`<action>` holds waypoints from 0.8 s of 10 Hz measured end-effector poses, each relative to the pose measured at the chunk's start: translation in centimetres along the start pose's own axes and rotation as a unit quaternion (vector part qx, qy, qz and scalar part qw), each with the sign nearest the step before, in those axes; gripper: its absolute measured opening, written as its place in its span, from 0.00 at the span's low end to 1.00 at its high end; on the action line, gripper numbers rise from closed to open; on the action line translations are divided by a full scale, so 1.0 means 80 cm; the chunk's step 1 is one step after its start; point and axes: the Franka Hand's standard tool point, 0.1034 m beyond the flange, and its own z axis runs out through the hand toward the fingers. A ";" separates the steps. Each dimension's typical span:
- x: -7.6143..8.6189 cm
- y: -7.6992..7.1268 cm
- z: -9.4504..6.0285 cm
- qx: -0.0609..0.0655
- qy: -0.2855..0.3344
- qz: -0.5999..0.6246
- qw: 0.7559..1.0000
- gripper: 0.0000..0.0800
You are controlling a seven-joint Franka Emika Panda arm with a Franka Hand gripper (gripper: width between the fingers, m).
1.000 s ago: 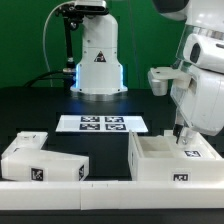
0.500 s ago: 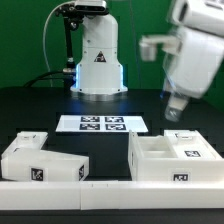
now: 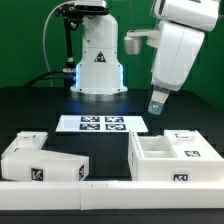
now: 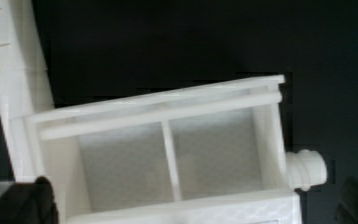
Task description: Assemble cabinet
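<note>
1. The cabinet body (image 3: 160,160) is a large white plastic box lying flat toward the exterior view's right, its open side up, with a small black-and-white square tag on its front wall
2. In the wrist view a straight divider (image 4: 165,160) splits the inside into two compartments side by side, and a round knob (image 4: 307,168) sticks out from one outer side wall
3. A tagged surface (image 3: 190,152) shows in the box's part nearest the exterior view's right; whether it is a loose panel or part of the body cannot be told
4. A low white block (image 3: 40,162), tagged on its front face, lies well apart at the exterior view's left, with a flatter white panel (image 3: 30,138) just behind it
</note>
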 end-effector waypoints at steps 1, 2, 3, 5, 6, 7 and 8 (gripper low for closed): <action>-0.025 -0.009 0.002 -0.002 0.011 0.011 1.000 1.00; -0.074 -0.039 0.024 0.008 0.014 0.012 1.000 1.00; -0.108 -0.062 0.041 0.024 0.013 0.017 0.999 1.00; -0.103 -0.061 0.036 0.020 0.015 0.038 0.999 1.00; -0.098 -0.062 0.036 0.020 0.016 0.031 0.999 1.00; -0.101 -0.062 0.037 0.021 0.015 0.034 0.999 1.00; -0.102 -0.062 0.037 0.021 0.015 0.034 0.999 1.00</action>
